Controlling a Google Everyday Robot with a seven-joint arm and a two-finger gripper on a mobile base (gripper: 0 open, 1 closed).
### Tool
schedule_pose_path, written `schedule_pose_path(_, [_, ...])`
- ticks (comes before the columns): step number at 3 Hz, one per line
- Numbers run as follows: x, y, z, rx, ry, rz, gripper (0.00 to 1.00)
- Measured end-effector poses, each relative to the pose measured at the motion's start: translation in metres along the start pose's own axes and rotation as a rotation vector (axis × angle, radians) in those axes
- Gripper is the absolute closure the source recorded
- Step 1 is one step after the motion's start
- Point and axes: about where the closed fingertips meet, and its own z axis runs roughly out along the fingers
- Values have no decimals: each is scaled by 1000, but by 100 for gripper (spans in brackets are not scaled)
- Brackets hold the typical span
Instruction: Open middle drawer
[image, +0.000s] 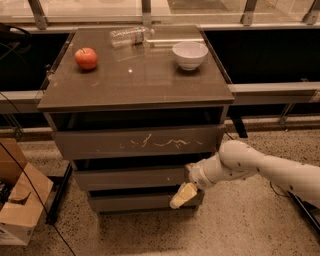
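The middle drawer (127, 178) is the plain grey-brown front second from the top of the cabinet, and it sits flush and closed. Above it is the taller front with white scratch marks (150, 142). Below it is the lowest plain front (130, 202). My gripper (183, 195), with its pale yellow tip, hangs at the cabinet's lower right. It overlaps the right end of the lowest front, just under the middle drawer's bottom edge. My white arm (250, 167) reaches in from the right.
On the cabinet top (135, 85) are a red apple (86, 58), a white bowl (190, 54) and a clear plastic bottle (130, 36) lying on its side. A cardboard box (20, 207) and cables stand on the floor at the left. A rail runs behind the cabinet.
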Motion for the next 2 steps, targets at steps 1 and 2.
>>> schedule_pose_path(1, [1, 1, 2, -4, 1, 2, 0])
schedule_pose_path(2, [6, -10, 18, 45, 57, 10, 0])
